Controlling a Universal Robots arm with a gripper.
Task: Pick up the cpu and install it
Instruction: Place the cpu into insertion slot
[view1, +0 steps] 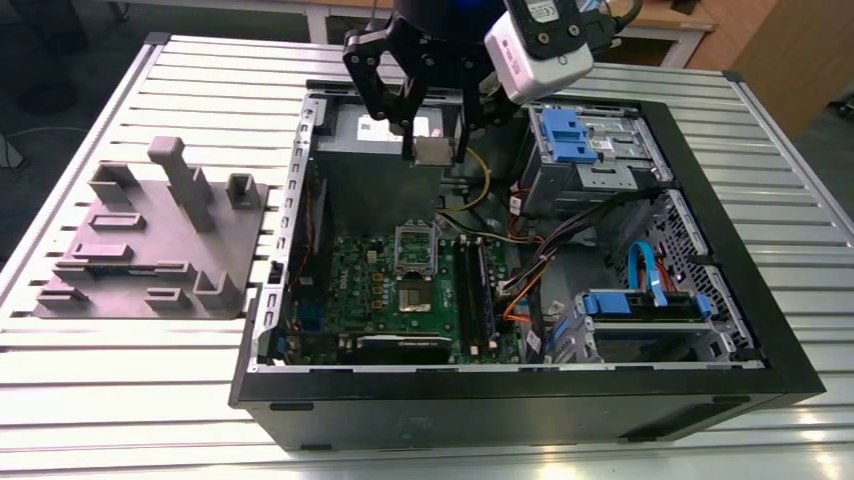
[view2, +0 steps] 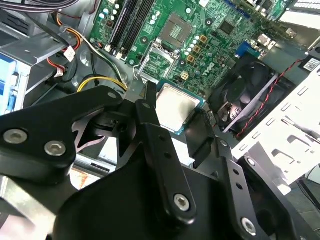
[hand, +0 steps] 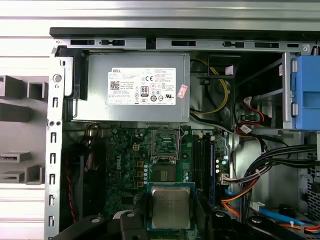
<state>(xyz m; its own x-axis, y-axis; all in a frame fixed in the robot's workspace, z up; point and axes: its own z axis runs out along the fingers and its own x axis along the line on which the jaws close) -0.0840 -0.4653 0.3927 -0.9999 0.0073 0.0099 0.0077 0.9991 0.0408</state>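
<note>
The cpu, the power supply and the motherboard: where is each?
cpu (hand: 171, 207): first wrist view, centre of its shiny top.
power supply (hand: 95, 92): first wrist view, grey face beside its label.
motherboard (hand: 127, 167): first wrist view, green board surface.

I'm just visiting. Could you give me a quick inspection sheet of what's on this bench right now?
Surface: slatted metal table carrying an open computer case.
Job's things: cpu held above the motherboard; socket open.
Clutter: grey moulded holder beside the case, on the exterior view's left.
Grippers: gripper shut on the cpu.
Cables: coloured bundles inside the case.
Surroundings: wooden furniture behind the table.
</note>
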